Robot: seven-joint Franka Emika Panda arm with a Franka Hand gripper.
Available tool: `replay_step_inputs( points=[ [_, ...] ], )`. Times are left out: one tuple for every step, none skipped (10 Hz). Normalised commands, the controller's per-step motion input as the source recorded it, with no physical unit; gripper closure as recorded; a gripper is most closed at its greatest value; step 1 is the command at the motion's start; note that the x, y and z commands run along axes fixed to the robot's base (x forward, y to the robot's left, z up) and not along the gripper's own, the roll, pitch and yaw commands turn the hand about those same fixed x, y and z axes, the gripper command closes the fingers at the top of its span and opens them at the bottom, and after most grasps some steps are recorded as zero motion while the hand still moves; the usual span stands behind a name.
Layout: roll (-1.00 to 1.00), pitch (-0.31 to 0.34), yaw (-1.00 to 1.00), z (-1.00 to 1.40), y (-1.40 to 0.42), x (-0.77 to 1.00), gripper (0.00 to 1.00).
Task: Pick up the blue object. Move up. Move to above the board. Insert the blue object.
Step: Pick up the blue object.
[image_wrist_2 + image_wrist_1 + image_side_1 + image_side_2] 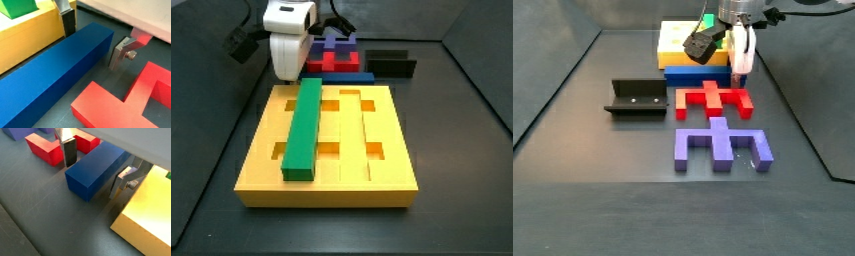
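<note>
Green bar (303,128), red piece (715,99), purple block (720,146), dark fixture (635,97).

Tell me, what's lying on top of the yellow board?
A green bar lies in one groove of the board; the other grooves and holes show bare. The gripper straddles the blue bar beside the board; nothing under it shows.

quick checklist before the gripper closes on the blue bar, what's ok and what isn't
1. Gripper down at the blue object, a finger on each side: ok.
2. Fingers shut on it: not ok, gaps show.
3. Blue object flat on the floor beside the board: ok.
4. Red piece apart from the fingers: ok.
5. Free groove beside the green bar: ok.
6. Grasp centred along the bar: not ok, the fingers are near one end.
</note>
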Motion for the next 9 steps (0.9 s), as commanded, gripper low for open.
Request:
replay_step_inputs(
  points=[
    [0.0, 0.0, 0.0, -0.22, 0.0, 0.0, 0.0],
    [0.0, 0.0, 0.0, -0.29, 0.0, 0.0, 0.0],
    [0.0, 0.0, 0.0, -0.28, 0.0, 0.0, 0.0],
    [0.0, 0.01, 0.0, 0.0, 0.0, 0.0, 0.0],
    [0.0, 0.019, 0.0, 0.0, 0.0, 0.02, 0.0],
    [0.0, 0.034, 0.0, 0.0, 0.0, 0.04, 0.0],
    [-0.02, 0.059, 0.0, 0.09, 0.02, 0.13, 0.0],
    [-0.04, 0.049, 0.06, 0.07, 0.05, 0.16, 0.0],
    [-0.05, 0.041, 0.08, 0.11, 0.05, 0.15, 0.0]
  ],
)
